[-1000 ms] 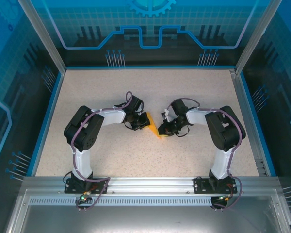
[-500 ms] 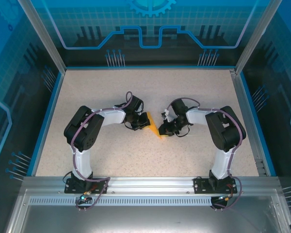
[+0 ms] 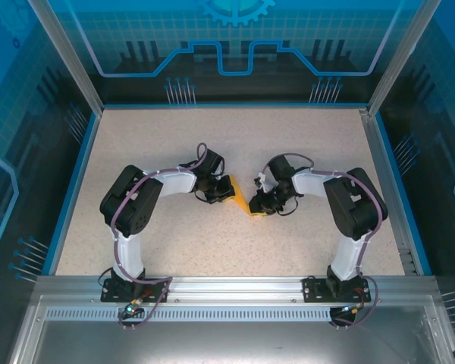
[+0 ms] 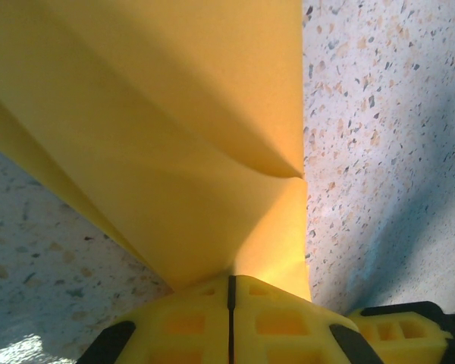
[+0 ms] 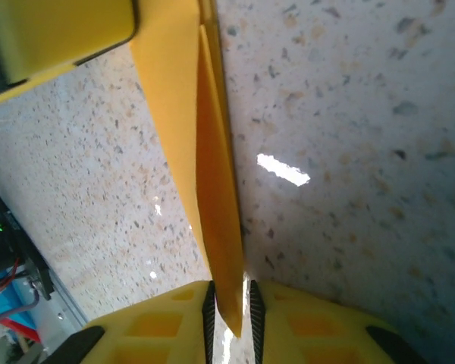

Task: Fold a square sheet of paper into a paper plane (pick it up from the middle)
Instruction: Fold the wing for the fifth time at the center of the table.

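The main risk is the orange paper [image 3: 243, 202] slipping, tearing or coming unfolded. It spans the short gap between the 2 arms near the middle of the table [image 3: 303, 136], low enough that I cannot tell whether it touches the surface.

The right end effector [image 5: 230, 303] has its pads only narrowly apart, with a pointed corner of the folded layers sitting in the slot. I cannot tell whether they actually pinch it. If that side has no hold, the corner could drop out and the free end sag or drag on the table. If it does grip and either arm pulls sideways, the thin paper could rip at that corner.

The left end effector [image 4: 230, 299] is clamped tight on the opposite end, its pads meeting on the paper, so it may have to carry the piece alone. In the left wrist view the layers fan apart, so I judge the creases soft and liable to spring open.

Both arms rise from their bases, bend inward at the elbow and hold their forearms roughly level. The wrists are low and the 2 end effectors point at each other.
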Available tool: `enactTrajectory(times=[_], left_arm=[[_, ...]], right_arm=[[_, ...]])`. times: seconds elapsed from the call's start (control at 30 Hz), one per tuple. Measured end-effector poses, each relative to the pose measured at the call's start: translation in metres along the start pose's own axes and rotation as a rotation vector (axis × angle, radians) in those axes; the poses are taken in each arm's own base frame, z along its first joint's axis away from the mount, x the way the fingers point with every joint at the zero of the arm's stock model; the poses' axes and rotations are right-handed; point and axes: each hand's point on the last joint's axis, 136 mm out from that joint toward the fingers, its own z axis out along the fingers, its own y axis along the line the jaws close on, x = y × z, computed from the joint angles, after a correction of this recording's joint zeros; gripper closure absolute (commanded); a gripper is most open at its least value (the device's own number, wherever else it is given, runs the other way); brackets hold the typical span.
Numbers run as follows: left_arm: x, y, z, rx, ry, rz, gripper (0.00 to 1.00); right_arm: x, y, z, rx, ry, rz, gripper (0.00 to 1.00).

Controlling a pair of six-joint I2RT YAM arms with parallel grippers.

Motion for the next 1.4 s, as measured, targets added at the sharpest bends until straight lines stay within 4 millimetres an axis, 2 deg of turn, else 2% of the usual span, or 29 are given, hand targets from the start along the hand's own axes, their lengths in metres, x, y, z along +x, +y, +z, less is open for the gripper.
enactTrajectory(times=[0.13, 0.2, 0.3, 0.4, 0.57, 0.67, 1.07, 1.4], left_arm=[[0.0, 0.0, 0.0, -0.001, 0.001, 0.0, 0.93], [0.0, 0.0, 0.0, -0.002, 0.001, 0.0, 0.93], [0.0, 0.0, 0.0, -0.004, 0.0, 0.0, 0.93], [0.0, 0.0, 0.0, -0.005, 0.0, 0.0, 0.93], [0.0, 0.0, 0.0, -0.005, 0.0, 0.0, 0.93], [0.0, 0.0, 0.0, -0.005, 0.0, 0.0, 0.93], [0.0, 0.0, 0.0, -0.005, 0.0, 0.0, 0.93], [0.0, 0.0, 0.0, -0.007, -0.002, 0.0, 0.93]], right_arm=[[-0.009, 0.013, -0.023, 0.051, -0.088, -0.063, 0.73], [-0.015, 0.024, -0.028, 0.06, -0.113, -0.097, 0.74], [-0.025, 0.041, -0.024, 0.051, -0.118, -0.138, 0.79], [-0.032, 0.048, -0.01, 0.046, -0.093, -0.151, 0.81], [-0.032, 0.043, 0.017, 0.06, -0.03, -0.137, 0.84], [-0.028, 0.035, 0.024, 0.074, -0.003, -0.115, 0.84], [-0.018, 0.023, 0.028, 0.096, 0.025, -0.094, 0.85], [-0.016, 0.021, 0.029, 0.025, 0.022, -0.09, 0.85]])
